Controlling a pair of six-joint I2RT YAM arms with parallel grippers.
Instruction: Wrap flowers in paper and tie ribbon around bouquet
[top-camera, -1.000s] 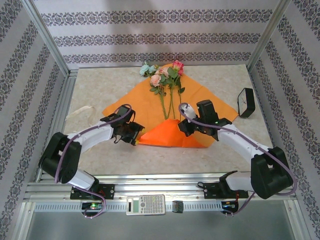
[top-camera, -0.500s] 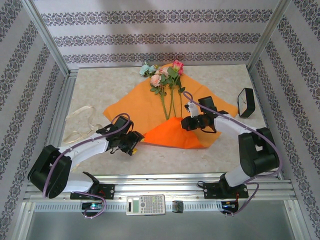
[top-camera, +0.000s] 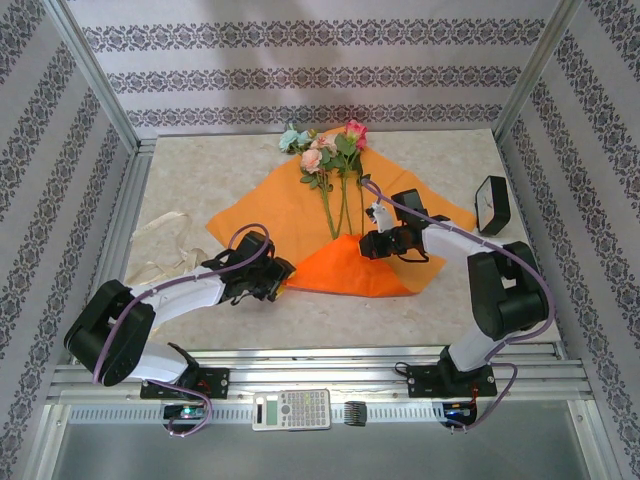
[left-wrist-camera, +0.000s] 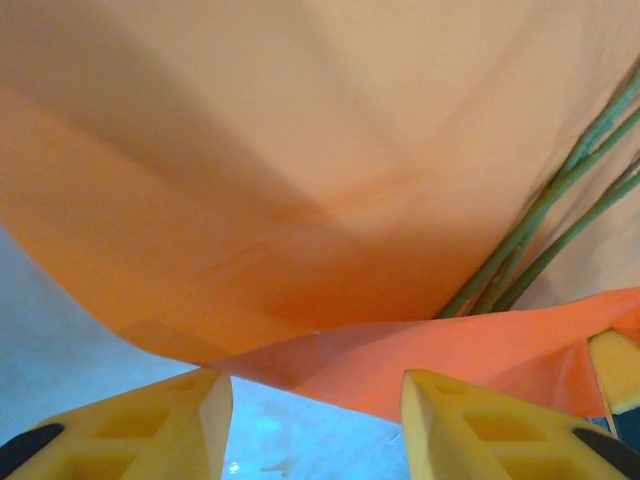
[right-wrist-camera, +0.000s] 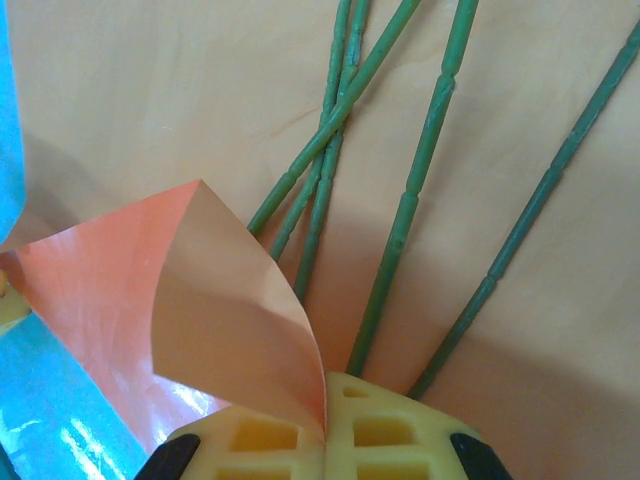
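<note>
The orange paper (top-camera: 285, 215) lies spread on the table, its near corner folded up over the stem ends. The flowers (top-camera: 335, 165) lie on it with pink, red and pale blue blooms at the far end; their green stems (right-wrist-camera: 410, 200) run up from my right fingers. My right gripper (top-camera: 374, 243) (right-wrist-camera: 325, 430) is shut on the folded paper corner (right-wrist-camera: 230, 320). My left gripper (top-camera: 278, 277) (left-wrist-camera: 315, 420) stands open at the fold's left edge (left-wrist-camera: 330, 355), with bare table between its yellow fingers (left-wrist-camera: 470, 425). The beige ribbon (top-camera: 160, 248) lies loose at the left.
A black box-like object (top-camera: 492, 204) stands at the right edge of the paper. A calculator (top-camera: 291, 408) rests on the front rail. Patterned walls and a metal frame (top-camera: 95, 95) close in the table on three sides.
My left gripper has slid right to the fold's left edge and its jaws have narrowed. The right arm has drawn in, still holding the corner, which shifted slightly farther over the stems.
</note>
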